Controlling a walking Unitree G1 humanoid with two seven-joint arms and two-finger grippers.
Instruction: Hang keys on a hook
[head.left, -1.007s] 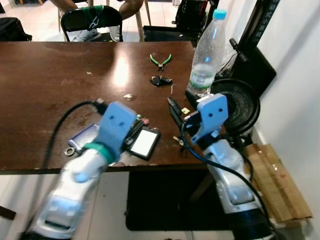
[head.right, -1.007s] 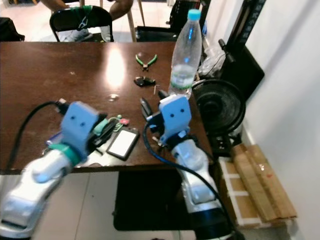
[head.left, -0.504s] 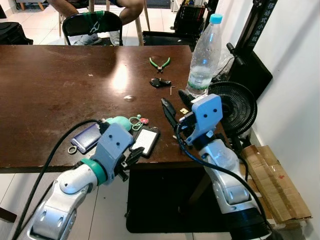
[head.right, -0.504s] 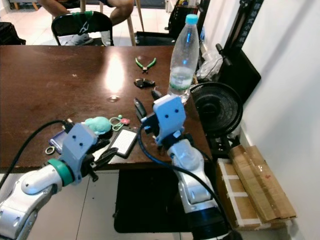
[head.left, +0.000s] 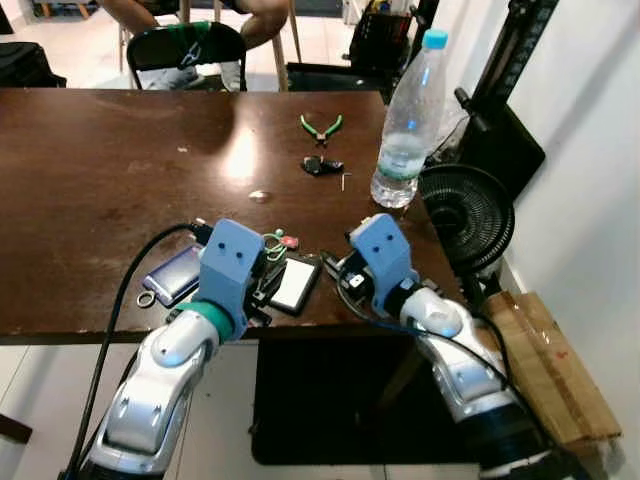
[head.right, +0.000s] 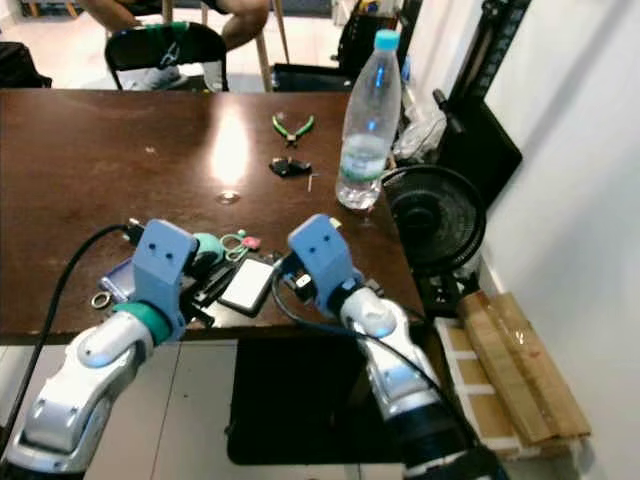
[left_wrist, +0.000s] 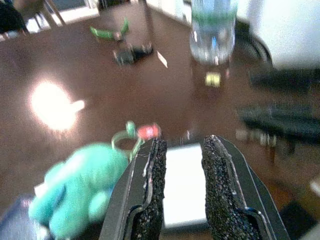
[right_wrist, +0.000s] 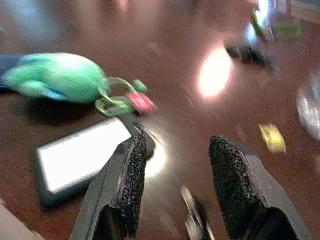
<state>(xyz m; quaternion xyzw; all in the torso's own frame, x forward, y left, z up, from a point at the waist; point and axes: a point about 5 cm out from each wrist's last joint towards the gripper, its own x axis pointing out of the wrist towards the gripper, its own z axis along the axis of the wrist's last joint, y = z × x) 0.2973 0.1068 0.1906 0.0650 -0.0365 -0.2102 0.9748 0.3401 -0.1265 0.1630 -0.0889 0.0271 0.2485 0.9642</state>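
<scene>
The keys (right_wrist: 120, 102), separate from a green plush keychain (right_wrist: 57, 76), are located on the brown table (head.left: 90, 180) beside a phone (head.left: 293, 285). Left gripper (left_wrist: 181, 165) and right gripper (right_wrist: 177, 165) are held parted and empty, the left above the phone and the right just to the right of it.

The keys (right_wrist: 117, 102) lie flat on the dark wooden table near its front edge: small and metal, separate from a soft teal plush charm (right_wrist: 57, 76) on their left. They sit just to the right of a white-faced card.
</scene>
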